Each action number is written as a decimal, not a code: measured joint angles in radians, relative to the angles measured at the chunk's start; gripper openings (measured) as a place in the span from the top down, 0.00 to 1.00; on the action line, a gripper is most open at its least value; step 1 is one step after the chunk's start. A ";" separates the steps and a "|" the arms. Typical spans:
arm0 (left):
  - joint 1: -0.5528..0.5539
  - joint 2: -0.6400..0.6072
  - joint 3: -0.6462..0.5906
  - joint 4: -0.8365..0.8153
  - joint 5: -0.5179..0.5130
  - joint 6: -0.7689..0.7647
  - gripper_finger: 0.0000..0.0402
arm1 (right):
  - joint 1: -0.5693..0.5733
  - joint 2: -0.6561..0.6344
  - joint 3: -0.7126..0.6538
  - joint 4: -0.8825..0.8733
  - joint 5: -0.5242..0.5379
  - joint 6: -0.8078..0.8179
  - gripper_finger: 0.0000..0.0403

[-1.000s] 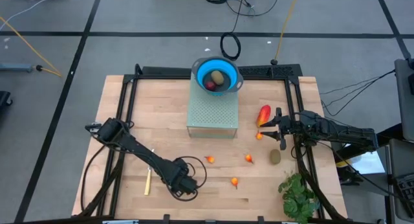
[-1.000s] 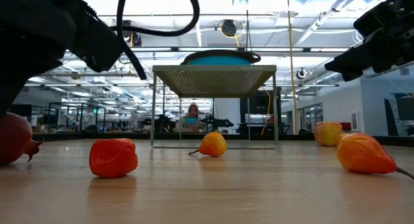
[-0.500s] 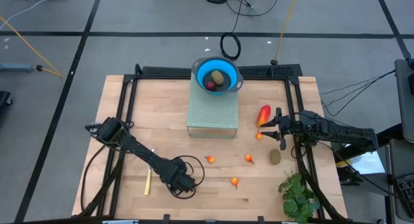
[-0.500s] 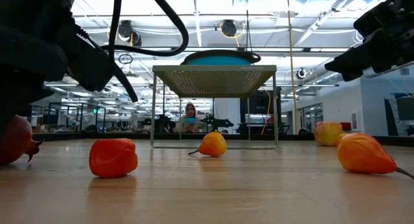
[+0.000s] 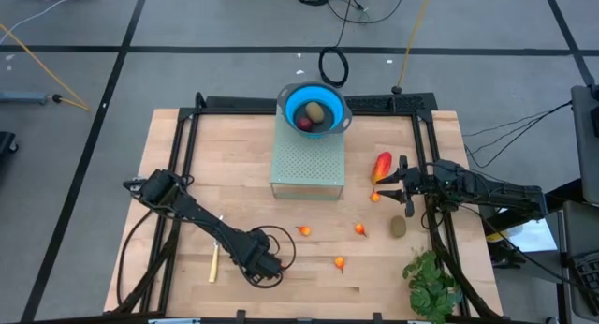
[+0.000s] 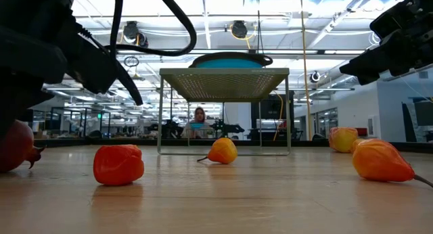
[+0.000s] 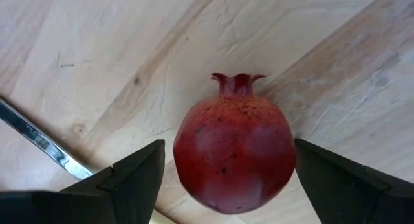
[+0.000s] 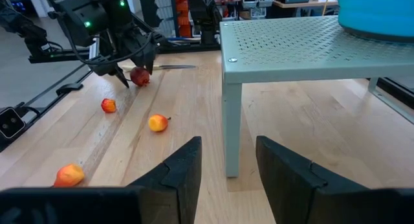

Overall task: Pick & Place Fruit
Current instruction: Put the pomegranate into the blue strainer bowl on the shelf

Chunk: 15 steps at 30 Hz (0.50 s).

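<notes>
A dark red round fruit point(image 7: 234, 153) with a small crown lies on the wooden table point(image 5: 234, 174) near its front edge. My left gripper point(image 7: 229, 143) points down over it, open, one finger on each side and neither seen touching; from above the gripper point(image 5: 267, 266) hides it. Small orange fruit point(image 5: 303, 231) point(image 5: 360, 229) point(image 5: 339, 263) lie mid-table. A red-and-yellow piece point(image 5: 382, 165), an orange one point(image 5: 375, 198) and an olive oval point(image 5: 399, 227) lie by my right gripper point(image 5: 404, 188), open and level at the right.
A blue bowl point(image 5: 314, 109) holding an olive oval and a dark red fruit stands on a pale green perforated stand point(image 5: 307, 165) at the back. A yellow-handled knife point(image 5: 214, 261) lies left of my left gripper. A leafy plant point(image 5: 430, 282) sits at the front right corner.
My left gripper has sunk a little toward the dark red fruit and then held still, its fingers open throughout. The fruit has stayed where it was.
</notes>
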 joint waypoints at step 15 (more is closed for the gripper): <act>0.002 0.002 -0.002 0.036 -0.055 0.060 0.16 | 0.000 0.000 0.000 0.000 0.000 0.000 0.65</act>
